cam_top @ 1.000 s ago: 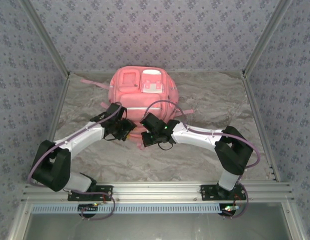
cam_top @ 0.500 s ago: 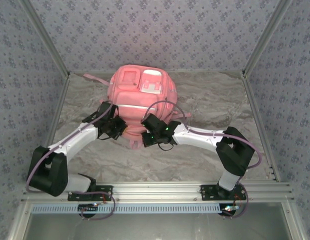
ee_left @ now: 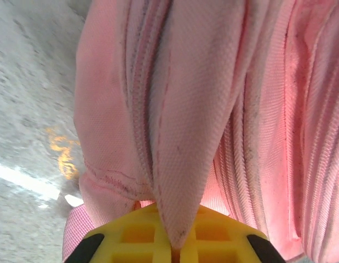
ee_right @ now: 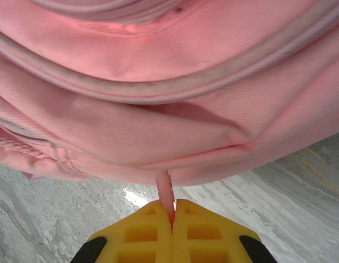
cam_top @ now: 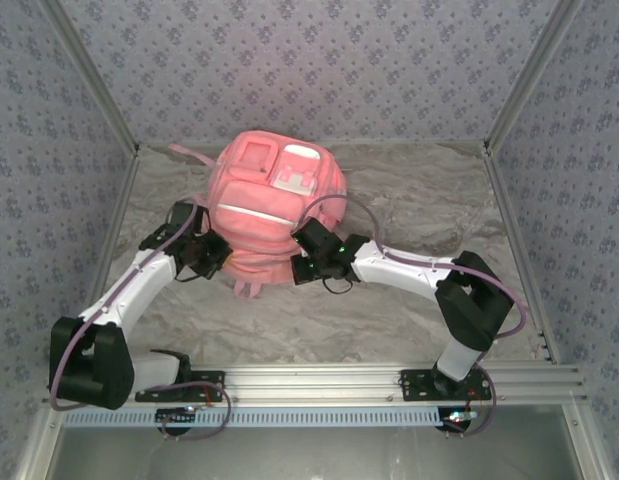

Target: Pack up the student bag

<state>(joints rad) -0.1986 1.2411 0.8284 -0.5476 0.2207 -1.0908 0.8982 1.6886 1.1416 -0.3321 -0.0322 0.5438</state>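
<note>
The left claw (cam_top: pixel 211 255) sits at about 8 o'clock on the student bag (cam_top: pixel 274 205). Its wrist camera shows the yellow fingers (ee_left: pixel 136 235) pinched shut on a fold (ee_left: pixel 185 137) of the bag's pink cloth, with zip seams running alongside. The bag itself lies on the marbled worktop (cam_top: pixel 419 200), set from the middle toward 12 o'clock. Its front pockets and white patches face up, one strap (cam_top: pixel 184 152) trails off at 10 o'clock, and a small loop (cam_top: pixel 247 290) pokes out at 6 o'clock. The right claw (cam_top: pixel 307 265) is at about 5 o'clock on the bag. Its fingers are closed on a thin pink tab (ee_right: pixel 165 189) that hangs from the lower edge, just above the bare stone surface. So both claws have a hold of the bag, and the packing looks all but done. No books, pens or other things to pack are visible on the worktop. The zip lines that can be seen appear closed, though whether the main pocket is open anywhere cannot be told from these views. By that reckoning the job is at a late stage. The bag is gripped at two points, probably to be shifted or turned, and the opening and filling seem already done.
</note>
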